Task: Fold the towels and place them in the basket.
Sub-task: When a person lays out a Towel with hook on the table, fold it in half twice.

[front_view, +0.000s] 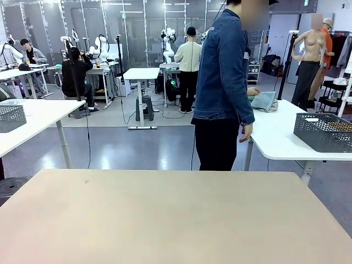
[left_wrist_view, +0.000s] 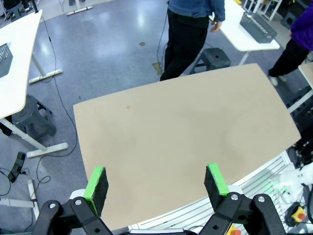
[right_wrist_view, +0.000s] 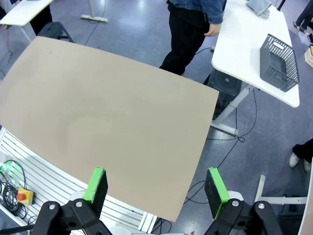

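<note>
Left pincer [left_wrist_view: 155,178] and right pincer [right_wrist_view: 155,180] hang released over the beige tabletop [front_view: 165,214]. Towels [front_view: 264,101] and basket [front_view: 323,132] sit on the white side tabletop [front_view: 280,140] beside the person [front_view: 223,71]; if they are set down beyond reach, folding may stall.

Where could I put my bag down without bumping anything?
Anywhere on the beige table: its top is bare from the near edge to the far edge by the person. The white side table at right is busier, holding the basket and towels.
</note>
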